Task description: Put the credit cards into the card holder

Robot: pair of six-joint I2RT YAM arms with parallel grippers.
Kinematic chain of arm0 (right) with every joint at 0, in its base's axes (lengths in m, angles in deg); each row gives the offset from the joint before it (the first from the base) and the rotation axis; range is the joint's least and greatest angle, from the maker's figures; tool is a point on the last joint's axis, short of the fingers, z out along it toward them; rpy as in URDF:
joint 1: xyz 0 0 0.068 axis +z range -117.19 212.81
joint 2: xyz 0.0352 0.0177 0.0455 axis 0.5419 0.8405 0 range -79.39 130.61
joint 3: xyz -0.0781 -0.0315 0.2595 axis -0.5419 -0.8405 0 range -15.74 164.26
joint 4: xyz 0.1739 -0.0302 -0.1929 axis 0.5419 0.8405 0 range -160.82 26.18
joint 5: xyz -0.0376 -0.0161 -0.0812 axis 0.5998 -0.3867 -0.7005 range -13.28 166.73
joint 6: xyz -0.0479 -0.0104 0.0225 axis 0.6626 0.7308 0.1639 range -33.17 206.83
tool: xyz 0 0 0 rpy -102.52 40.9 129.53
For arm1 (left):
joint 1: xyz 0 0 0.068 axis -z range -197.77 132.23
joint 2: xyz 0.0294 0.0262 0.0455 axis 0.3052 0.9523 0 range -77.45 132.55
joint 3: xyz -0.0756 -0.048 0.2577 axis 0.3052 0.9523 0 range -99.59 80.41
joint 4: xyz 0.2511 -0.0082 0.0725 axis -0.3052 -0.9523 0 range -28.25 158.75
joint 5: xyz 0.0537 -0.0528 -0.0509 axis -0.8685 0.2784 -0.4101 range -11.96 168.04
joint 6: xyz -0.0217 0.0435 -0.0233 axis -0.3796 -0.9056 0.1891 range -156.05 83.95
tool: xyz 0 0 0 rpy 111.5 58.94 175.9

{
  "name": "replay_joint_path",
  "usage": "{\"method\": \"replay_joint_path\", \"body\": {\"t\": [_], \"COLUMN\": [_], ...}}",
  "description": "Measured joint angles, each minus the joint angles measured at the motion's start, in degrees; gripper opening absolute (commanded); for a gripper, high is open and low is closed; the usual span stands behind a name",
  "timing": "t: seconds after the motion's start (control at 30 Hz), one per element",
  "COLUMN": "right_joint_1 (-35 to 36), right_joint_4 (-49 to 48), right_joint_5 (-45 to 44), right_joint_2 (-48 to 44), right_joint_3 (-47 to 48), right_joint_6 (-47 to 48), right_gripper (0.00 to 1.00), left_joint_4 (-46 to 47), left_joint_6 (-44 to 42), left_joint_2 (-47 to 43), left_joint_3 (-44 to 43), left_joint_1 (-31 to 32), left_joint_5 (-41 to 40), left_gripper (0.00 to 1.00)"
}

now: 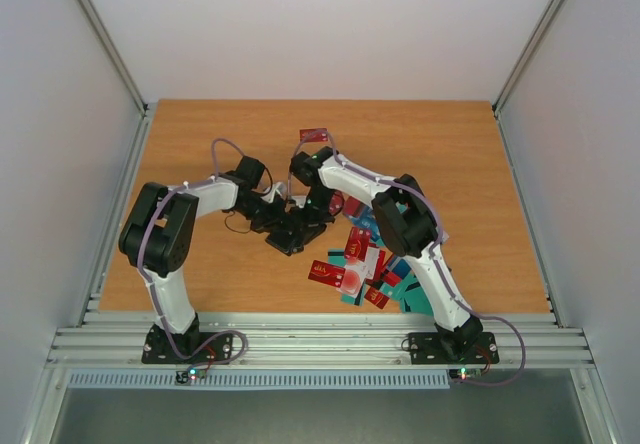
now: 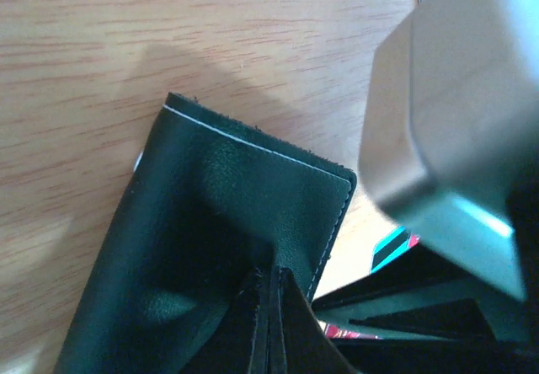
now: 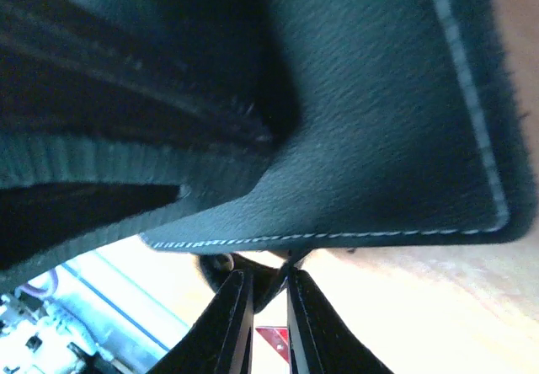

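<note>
Hold: left end effector (image 2: 269,285) clamps card holder (image 2: 219,239) at table (image 1: 200,144) middle | right end effector (image 3: 269,294) nearly closed at its edge, grip unclear | cards (image 1: 365,269) heaped by near edge, right | best: spread one slot, feed one card squarely

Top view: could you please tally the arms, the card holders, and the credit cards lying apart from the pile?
Arms: 2 (left arm, right arm)
Card holder: 1
Red credit card apart from the pile: 1
Total: 4
</note>
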Motion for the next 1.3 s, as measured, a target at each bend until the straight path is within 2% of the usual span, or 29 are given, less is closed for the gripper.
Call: {"method": "replay_joint_path", "body": {"t": [0.5,0.67,0.93,1.13,1.3], "right_joint_1": [1.4,0.7,-0.4,-2.1,-3.8], "right_joint_4": [-0.1,-7.5,-21.7,-29.4,-33.6], "right_joint_5": [3.7,5.3,8.7,9.6,9.5], "right_joint_2": [-4.3,-8.9,-17.4,-19.6,-21.1], "right_joint_3": [-7.8,-14.5,-24.5,-30.1,-34.4], "right_joint_6": [2.8,-2.1,-10.9,-16.1,-19.8], "right_gripper": [0.16,0.16,0.16,0.16,0.17], "left_joint_4": [-0.6,-1.2,-8.3,-14.8,-17.8], "left_joint_6": [0.0,0.0,-1.5,-5.8,-9.4], "left_joint_2": [0.3,-0.8,-7.0,-11.4,-10.6], "left_joint_3": [-0.5,-0.4,-1.6,-5.6,-5.0], "left_joint_1": [0.0,0.2,0.1,-0.1,-0.3], "left_joint_5": [0.2,-1.5,-6.0,-10.0,-12.6], "left_gripper": [0.01,0.09,0.30,0.31,0.33]}}
